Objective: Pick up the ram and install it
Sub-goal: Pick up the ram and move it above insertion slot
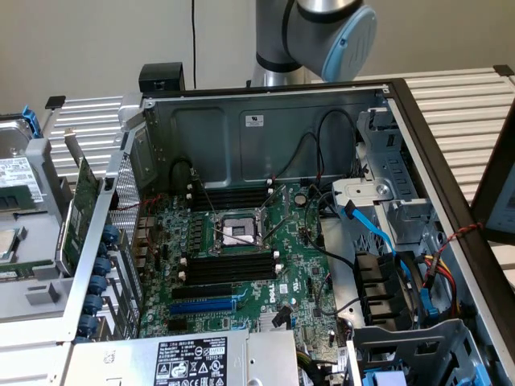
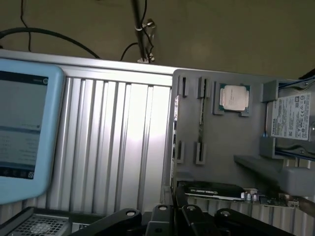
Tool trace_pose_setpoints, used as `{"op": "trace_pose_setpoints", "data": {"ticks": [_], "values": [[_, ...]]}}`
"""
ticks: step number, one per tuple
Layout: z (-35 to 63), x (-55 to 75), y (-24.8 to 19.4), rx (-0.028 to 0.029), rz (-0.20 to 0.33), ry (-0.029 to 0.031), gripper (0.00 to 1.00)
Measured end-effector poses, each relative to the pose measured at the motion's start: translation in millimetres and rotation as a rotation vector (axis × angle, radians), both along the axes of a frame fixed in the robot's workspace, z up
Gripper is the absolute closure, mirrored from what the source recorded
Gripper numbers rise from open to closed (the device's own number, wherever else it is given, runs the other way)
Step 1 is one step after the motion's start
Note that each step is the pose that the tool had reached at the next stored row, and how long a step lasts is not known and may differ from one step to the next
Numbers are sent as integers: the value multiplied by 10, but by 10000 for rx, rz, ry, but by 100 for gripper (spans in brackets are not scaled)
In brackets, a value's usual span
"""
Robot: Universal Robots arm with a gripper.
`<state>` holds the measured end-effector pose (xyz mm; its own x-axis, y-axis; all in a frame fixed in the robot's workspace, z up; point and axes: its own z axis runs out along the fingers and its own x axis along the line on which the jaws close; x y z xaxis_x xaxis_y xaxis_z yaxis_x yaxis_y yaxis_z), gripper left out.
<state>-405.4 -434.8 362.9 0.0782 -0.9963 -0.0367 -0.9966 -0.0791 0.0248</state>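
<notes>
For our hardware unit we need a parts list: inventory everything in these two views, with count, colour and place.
computer case: one, grey, open, mid exterior view
motherboard: one, green, inside the case
memory slots: two banks, black, flanking the processor socket
expansion card: one, green, beside the case, exterior view's left
parts holder: one, grey, in the wrist view
processor: one, silver, in the holder
ram: one, edge-on, green, clipped beside the processor
robot arm: one, grey with blue cap, behind the case
</notes>
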Motion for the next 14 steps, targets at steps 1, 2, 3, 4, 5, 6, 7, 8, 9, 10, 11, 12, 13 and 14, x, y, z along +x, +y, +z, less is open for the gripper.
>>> {"op": "trace_pose_setpoints", "data": {"ticks": [1,2,3,4,5,6,7,8,9,10,11,12,13,14], "values": [[33,24,-8,3,4,1,87],[67,50,-15,6,8,0,87],[101,75,-23,7,11,2,87],[130,98,-29,11,15,1,87],[143,120,-32,15,24,-1,87],[147,141,-34,15,39,0,87],[149,162,-35,16,57,1,87],[149,183,-36,17,73,1,87],[150,208,-37,19,83,0,87],[152,230,-38,25,89,-5,87],[155,251,-39,34,91,-18,87],[157,274,-41,42,92,-31,87],[162,298,-42,45,93,-39,87],[165,325,-44,46,94,-44,87]]}}
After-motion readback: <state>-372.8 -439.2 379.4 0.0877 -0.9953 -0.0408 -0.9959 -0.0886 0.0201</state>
